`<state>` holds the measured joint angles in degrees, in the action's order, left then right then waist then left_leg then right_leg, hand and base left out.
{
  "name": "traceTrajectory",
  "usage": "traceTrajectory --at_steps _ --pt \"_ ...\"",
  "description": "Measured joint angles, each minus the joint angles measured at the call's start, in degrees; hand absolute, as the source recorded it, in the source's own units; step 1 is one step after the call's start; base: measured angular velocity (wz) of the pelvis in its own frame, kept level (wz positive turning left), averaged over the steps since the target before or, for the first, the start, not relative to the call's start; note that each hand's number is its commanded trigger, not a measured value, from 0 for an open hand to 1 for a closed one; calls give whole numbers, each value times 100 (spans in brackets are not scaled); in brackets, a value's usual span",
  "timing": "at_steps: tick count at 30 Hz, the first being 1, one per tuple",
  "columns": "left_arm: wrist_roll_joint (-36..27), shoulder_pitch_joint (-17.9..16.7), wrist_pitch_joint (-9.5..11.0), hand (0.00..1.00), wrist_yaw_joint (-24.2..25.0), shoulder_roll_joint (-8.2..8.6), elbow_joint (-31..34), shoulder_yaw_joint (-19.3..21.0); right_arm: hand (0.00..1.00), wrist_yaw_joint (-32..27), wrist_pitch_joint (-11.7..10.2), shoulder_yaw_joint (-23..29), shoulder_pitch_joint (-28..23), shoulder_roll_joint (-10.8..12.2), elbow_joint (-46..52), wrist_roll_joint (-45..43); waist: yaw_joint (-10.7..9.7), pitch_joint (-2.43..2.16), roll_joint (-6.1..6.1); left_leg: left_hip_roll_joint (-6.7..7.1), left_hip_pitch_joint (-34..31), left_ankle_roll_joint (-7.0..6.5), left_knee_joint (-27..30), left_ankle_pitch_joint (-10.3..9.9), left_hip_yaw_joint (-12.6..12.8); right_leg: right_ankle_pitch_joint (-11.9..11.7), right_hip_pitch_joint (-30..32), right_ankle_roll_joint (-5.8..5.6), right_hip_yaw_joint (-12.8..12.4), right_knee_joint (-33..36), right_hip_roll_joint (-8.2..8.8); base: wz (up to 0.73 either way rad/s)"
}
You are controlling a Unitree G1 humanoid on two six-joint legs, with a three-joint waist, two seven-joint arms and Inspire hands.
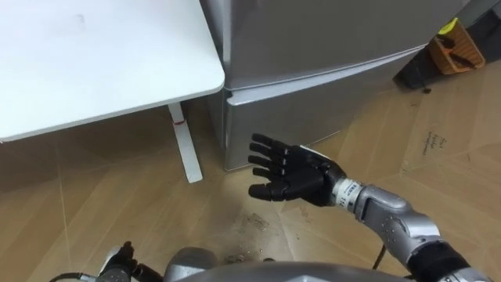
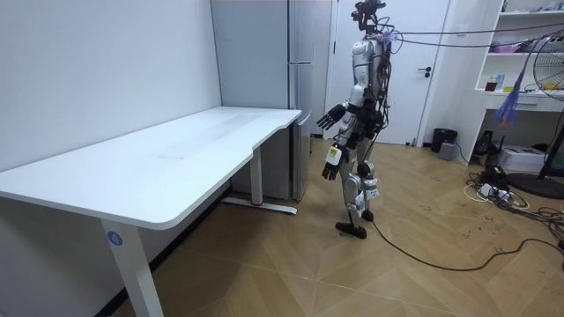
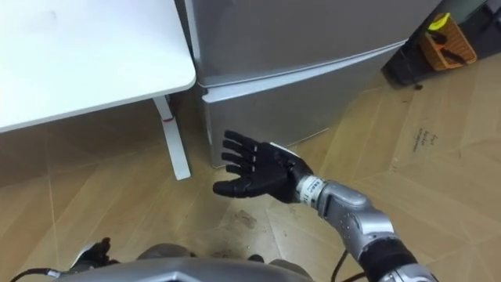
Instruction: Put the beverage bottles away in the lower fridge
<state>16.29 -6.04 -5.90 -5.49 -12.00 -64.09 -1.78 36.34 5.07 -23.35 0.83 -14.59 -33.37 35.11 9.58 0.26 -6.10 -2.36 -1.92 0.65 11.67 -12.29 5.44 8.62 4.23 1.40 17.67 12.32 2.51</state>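
light: bright, even, from above | shadows: soft, under the surface (image 1: pixel 94 55) onto the floor (image 1: pixel 94 204) | glare: surface washed near white, dull sheen on fridge (image 1: pixel 313 39) | edges: fridge lines bow slightly

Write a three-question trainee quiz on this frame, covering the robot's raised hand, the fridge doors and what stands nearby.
1. True or false: the right hand holds a drink.
2. The lower fridge door is: A open, B shut.
3. Fill in: beside the fridge stands a white ____.
Key: 1 false, its fingers are spread and empty; 2 B; 3 table.
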Motion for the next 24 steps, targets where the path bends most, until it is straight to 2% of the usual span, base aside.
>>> traceTrajectory --at_steps 9,11,15,20,24 --pt "-181 2 -1 0 -41 -20 37 153 0 -6 42 1 16 -30 -881 -412 1 -14 -22 1 53 -7 13 -4 35 0 -13 -3 -21 30 10 -1" --pt "-220 1 -3 0 -40 -21 53 158 0 -9 129 5 3 -27 -963 -728 -15 -15 -27 2 48 -11 13 -8 36 0 -20 -3 -11 45 16 0" --pt "-225 -33 -1 0 -57 -27 91 160 0 -54 125 94 30 6 -1317 -1154 -57 -7 -41 7 30 -24 11 -18 35 2 -25 -6 -5 55 28 2" --pt "-232 -94 0 0 -59 -27 0 158 0 -419 116 439 34 80 -2331 -1422 -75 -3 -81 24 -54 -68 138 -58 57 21 13 -46 18 115 71 2" --pt "-225 -108 2 0 -58 -17 -73 169 0 -677 71 453 27 144 -2916 -1539 -125 8 -66 66 -96 -118 198 -113 59 46 45 -91 17 170 95 1"
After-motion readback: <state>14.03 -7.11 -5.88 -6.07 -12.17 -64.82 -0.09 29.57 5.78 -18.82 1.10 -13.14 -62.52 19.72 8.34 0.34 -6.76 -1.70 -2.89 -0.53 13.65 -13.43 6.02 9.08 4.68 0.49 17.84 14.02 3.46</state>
